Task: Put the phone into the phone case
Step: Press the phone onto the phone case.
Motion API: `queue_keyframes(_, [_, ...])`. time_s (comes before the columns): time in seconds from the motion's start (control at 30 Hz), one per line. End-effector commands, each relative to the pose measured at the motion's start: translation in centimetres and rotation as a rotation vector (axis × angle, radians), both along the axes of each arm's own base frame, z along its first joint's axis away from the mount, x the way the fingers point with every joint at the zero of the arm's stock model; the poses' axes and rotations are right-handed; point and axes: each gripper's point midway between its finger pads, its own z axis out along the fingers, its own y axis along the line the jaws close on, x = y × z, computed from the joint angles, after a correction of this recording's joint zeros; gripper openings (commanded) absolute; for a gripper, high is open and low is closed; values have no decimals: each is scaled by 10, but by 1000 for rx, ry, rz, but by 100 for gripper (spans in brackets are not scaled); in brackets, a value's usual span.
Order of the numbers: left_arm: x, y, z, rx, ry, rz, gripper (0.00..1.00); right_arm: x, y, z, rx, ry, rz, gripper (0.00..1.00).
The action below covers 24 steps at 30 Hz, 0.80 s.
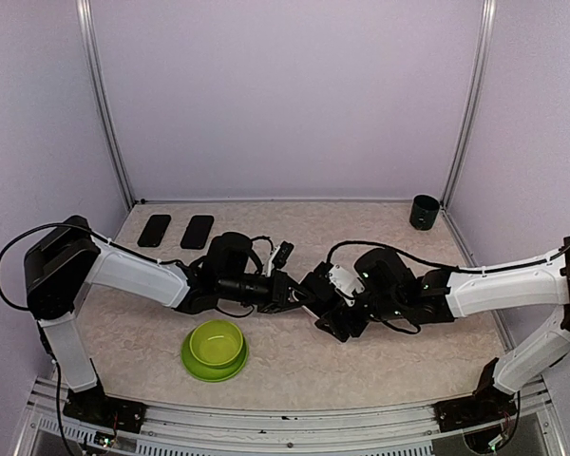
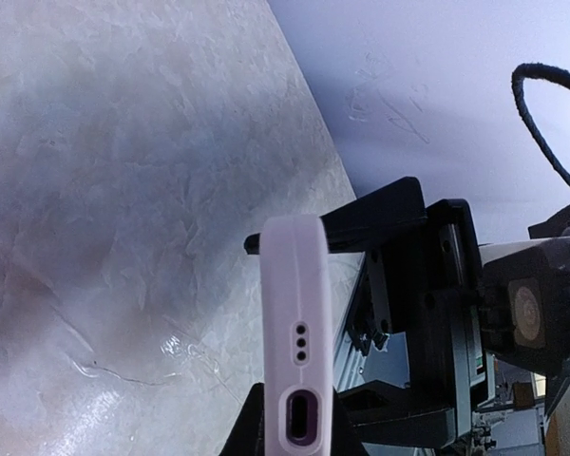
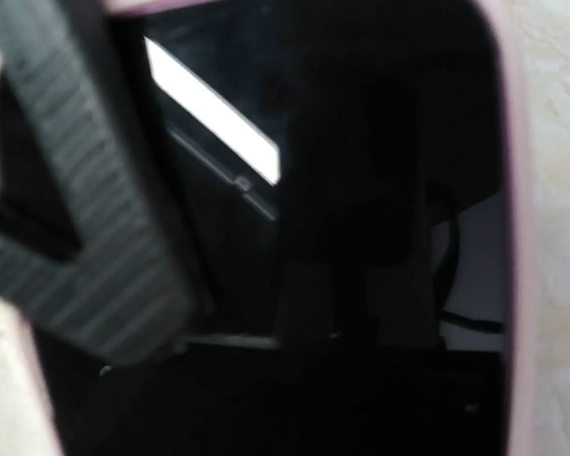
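At the centre of the top view we see both arms meeting low over the surface (image 1: 361, 228). Our left gripper (image 1: 287, 290) pinches the pale pink phone case (image 2: 296, 323) near the end with the charging-port cutout. Our right gripper (image 1: 328, 309) faces it with jaws spread wide; we cannot tell whether either pad touches the case. A dark phone (image 1: 154, 230) and a second dark phone (image 1: 197, 231) lie flat side by side at the upper left of that view, well apart from both grippers. The right wrist view shows a dark face framed by the pink rim, but we cannot tell whether a phone already sits inside. We judge the case secured and the seating unconfirmed.
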Motion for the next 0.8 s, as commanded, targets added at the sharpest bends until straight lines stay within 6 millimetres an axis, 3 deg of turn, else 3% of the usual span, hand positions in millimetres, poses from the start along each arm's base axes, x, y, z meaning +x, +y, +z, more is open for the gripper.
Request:
queue_keyframes(0.0, [6,-9,53,-123,-106,-21,0,1,4,4,-3,-7,3,73])
queue_keyframes(0.07, [7,-9,53,-122,-106,-20,0,-2,6,6,5,-2,22,66])
queue_keyframes(0.2, [7,-10,53,-123,-108,-21,0,-4,8,7,15,2,35,66])
queue_keyframes(0.33, [7,-10,53,-111,-118,-34,0,-11,12,10,35,26,71,88])
queue_keyframes(0.4, [7,-9,53,-103,-132,-50,0,-17,15,16,64,42,99,94])
queue_keyframes(0.77, [4,12,46,-12,-258,-156,0,-35,17,70,251,17,179,99])
